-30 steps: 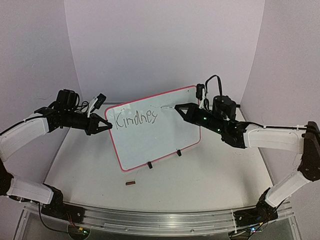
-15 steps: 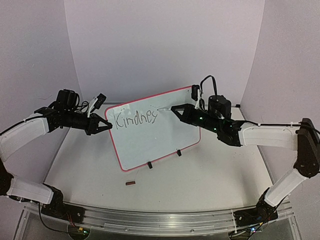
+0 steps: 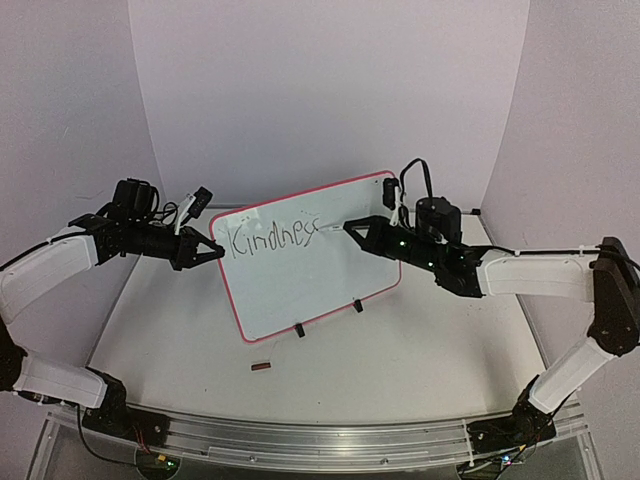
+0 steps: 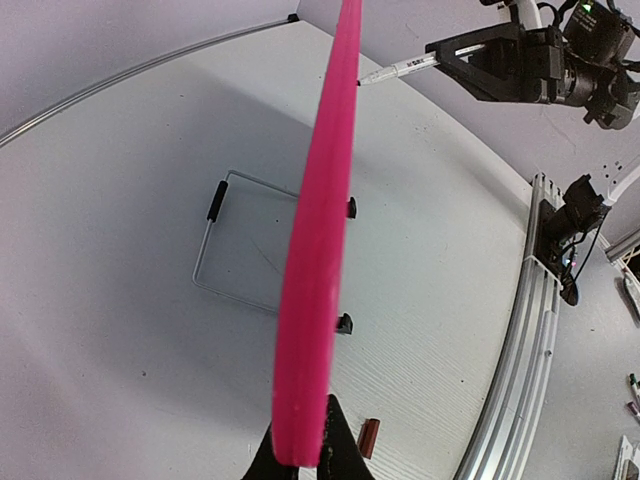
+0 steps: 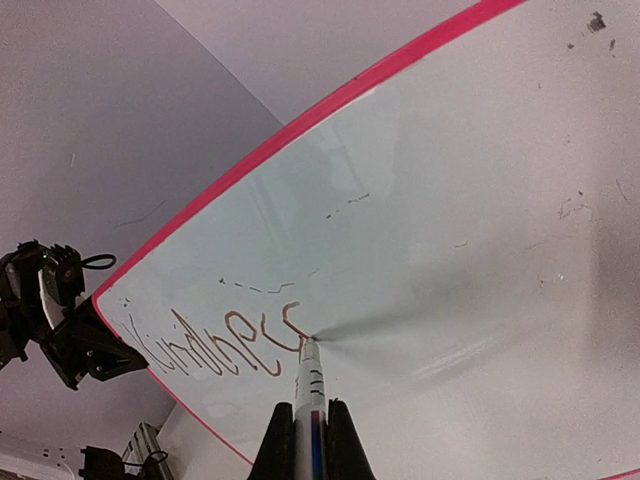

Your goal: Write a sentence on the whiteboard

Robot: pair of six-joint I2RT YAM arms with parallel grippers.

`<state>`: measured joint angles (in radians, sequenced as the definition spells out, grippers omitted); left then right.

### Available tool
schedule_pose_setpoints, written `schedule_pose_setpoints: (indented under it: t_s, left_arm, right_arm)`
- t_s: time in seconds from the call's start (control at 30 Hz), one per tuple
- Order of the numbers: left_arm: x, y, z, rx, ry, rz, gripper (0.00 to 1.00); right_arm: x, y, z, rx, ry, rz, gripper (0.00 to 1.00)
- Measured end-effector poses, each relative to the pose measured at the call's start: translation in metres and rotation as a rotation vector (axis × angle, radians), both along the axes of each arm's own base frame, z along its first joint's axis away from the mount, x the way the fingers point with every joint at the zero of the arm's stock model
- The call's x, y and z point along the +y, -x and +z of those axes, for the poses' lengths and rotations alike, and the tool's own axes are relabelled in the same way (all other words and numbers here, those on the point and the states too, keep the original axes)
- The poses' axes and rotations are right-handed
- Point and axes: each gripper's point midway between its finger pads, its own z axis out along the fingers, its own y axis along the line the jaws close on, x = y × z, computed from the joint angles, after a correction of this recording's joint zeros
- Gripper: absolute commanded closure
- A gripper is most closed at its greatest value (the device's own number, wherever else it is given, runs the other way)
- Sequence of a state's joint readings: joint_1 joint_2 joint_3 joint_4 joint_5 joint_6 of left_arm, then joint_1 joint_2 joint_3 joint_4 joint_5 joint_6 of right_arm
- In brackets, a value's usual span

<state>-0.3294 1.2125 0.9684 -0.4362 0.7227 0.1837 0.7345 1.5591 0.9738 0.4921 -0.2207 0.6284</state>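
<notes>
Slightly lower than before, the right claw (image 3: 350, 228), closed on a thin marker (image 3: 334, 228), ends the uneven word (image 3: 270, 237) on the glossy red-rimmed whiteboard (image 3: 300, 285) standing on the desk (image 3: 400, 350), left claw (image 3: 217, 252) clamped on its rim.

White table (image 3: 420, 345), matte, faintly speckled. Small reddish-brown block (image 3: 261, 367) lying flat toward front, alone. Thin wire frame (image 4: 215, 200), black sleeve on one side, apparently flat on tabletop farther back. White marker (image 5: 308, 395), dark bands on barrel, tip pointing left. Aluminium rail (image 3: 300, 437) curving along near edge. Pale lilac backdrop (image 3: 330, 90) wrapping sides and rear.
</notes>
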Motion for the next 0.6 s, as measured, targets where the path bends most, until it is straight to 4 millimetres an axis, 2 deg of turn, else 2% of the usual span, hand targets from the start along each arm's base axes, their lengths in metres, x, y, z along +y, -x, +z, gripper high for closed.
schedule_pose_setpoints:
  t_s: [0.13, 0.27, 0.6]
  left_arm:
    - [0.000, 0.000, 0.000, -0.001, 0.000, -0.001, 1.00]
    - [0.000, 0.000, 0.000, -0.001, 0.000, -0.001, 1.00]
    - [0.000, 0.000, 0.000, -0.001, 0.000, -0.001, 1.00]
  right_arm:
    - [-0.009, 0.002, -0.005, 0.010, 0.021, -0.032, 1.00]
    - [-0.014, 0.002, 0.000, 0.000, 0.024, -0.052, 1.00]
    - [-0.014, 0.005, -0.005, 0.012, 0.046, -0.038, 1.00]
